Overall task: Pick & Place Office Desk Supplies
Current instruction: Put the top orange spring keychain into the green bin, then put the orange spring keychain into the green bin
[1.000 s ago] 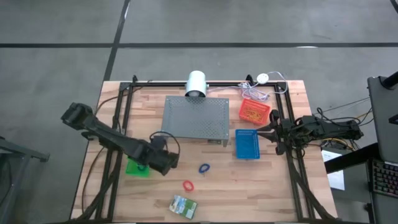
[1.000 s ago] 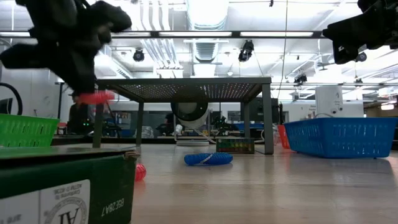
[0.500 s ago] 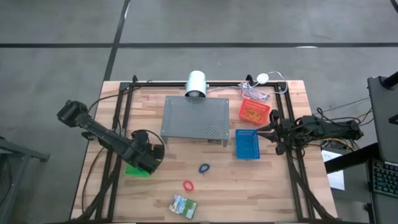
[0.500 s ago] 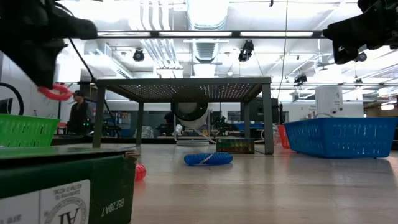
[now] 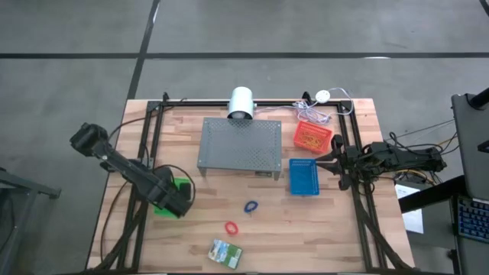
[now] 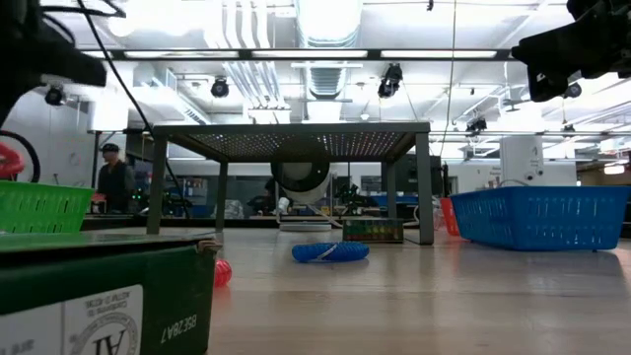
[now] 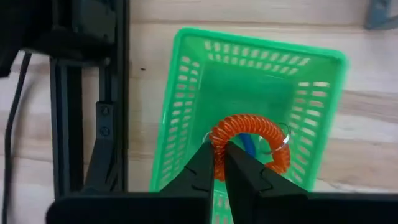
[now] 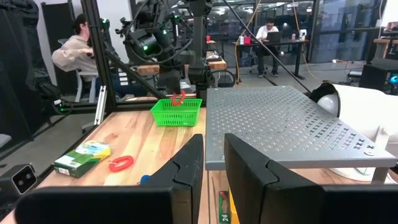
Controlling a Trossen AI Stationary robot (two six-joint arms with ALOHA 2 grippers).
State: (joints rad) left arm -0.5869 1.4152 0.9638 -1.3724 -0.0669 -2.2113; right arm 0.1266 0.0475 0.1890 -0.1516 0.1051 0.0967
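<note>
1. Gripping a red coiled band [image 7: 249, 146], the left gripper [image 7: 217, 163] hangs over the green basket [image 7: 186, 118]; the loop faces the wrist camera.
2. Right gripper [image 5: 336, 166]: clenched, empty, beside the blue basket [image 5: 304, 177].
3. Crayon box [image 5: 226, 252]: near the table's front edge, long axis slightly skewed to it.

Robotics lab / open-plan workshop. Wooden bench table [image 5: 267, 221] on black frame stands on bare grey concrete floor [image 5: 76, 76]. Low view: exposed ceiling w/ strip lights [image 6: 296, 54], ducts, hanging cables. Right wrist view: other arm rigs, people seated at desks [image 8: 268, 31] w/ monitors, glass partition walls behind. Keyboard [image 5: 470, 218] & cable bundle beside the table, camera [image 5: 241, 101] mounted at its front edge.
</note>
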